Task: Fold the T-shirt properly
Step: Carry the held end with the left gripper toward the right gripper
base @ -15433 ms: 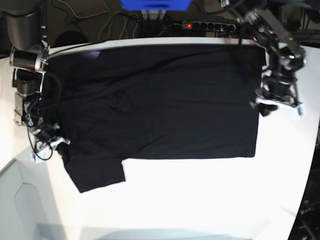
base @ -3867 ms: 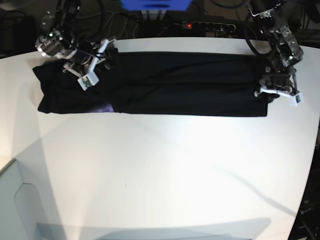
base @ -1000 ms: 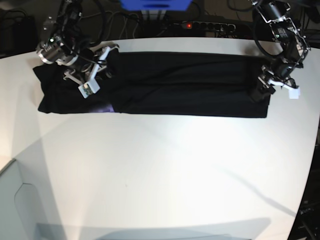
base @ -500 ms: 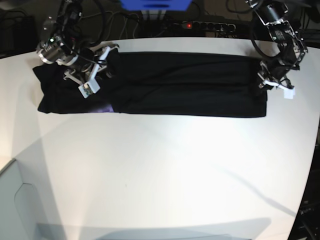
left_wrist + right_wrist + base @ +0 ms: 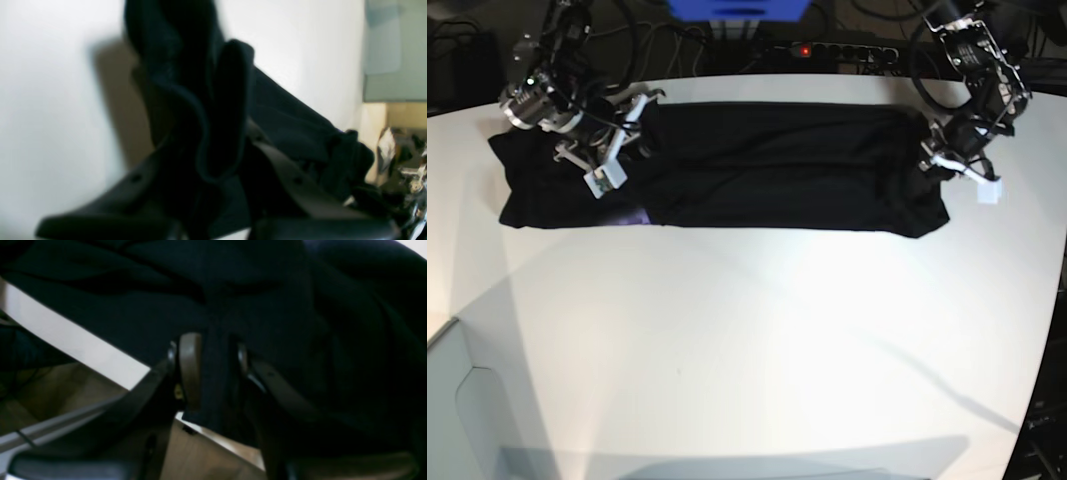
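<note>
The large black short-sleeved cloth T-shirt (image 5: pixel 767 165) lies folded into a long band across the far part of the white table (image 5: pixel 747 340), running from the left side of the base view to the right. A small purple patch of its print shows at the band's near edge towards the left.

The left gripper (image 5: pixel 939 165) sits at the band's right end in the base view. In the left wrist view its 2 dark fingers (image 5: pixel 293 186) are pressed together with a bunched, rounded fold of the black cloth (image 5: pixel 230 110) clamped between them. The cloth stands up from the table there, and the band's right end looks gathered and rounded rather than square.

The right gripper (image 5: pixel 617 150) is at the left part of the band in the base view, over the sleeve area. In the right wrist view (image 5: pixel 213 373) its jaws are nearly closed, with a narrow pleat of the black cloth pinched between the tan pad (image 5: pixel 190 370) and the opposite finger. The white table edge (image 5: pixel 66 343) runs diagonally beside it.

Behind the table, a black power strip with a red light (image 5: pixel 832 50) and a blue object (image 5: pixel 737 8) are visible.
</note>
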You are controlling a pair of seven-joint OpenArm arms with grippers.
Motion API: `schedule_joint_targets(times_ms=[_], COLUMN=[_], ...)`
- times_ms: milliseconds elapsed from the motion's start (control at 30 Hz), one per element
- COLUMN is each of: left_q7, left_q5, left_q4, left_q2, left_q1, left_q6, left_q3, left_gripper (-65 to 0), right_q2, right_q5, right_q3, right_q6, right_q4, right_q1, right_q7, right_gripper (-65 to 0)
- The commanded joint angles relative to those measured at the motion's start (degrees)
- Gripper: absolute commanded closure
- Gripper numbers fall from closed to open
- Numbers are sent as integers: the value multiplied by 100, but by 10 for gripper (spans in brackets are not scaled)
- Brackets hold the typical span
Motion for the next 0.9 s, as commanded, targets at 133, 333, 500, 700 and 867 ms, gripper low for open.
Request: schedule_joint_targets(times_ms=[133, 333, 500, 700, 867], left_q7=[429, 438, 438, 429, 25], left_q5=[-550, -761, -743, -743, -743], left_q4=[595, 921, 692, -11, -398], left_q2=[155, 199, 366, 568, 639], left_q1=[-38, -152, -477, -987, -1180], left_q6=[-17, 45, 53, 53, 53], left_q3=[49, 1219, 2194, 3205, 4058], left_gripper=[-3, -3, -3, -3, -3], right_q2=[3, 3, 3, 3, 3], right_q5=[100, 100, 83, 83, 83], right_q3=[15, 15, 15, 15, 15], right_q6=[104, 104, 104, 104, 104], right_q4=[87, 87, 78, 78, 78], right_q1=[47, 56, 126, 126, 135], right_q7=[99, 99, 99, 99, 99], right_gripper=[-150, -150, -150, -150, -150])
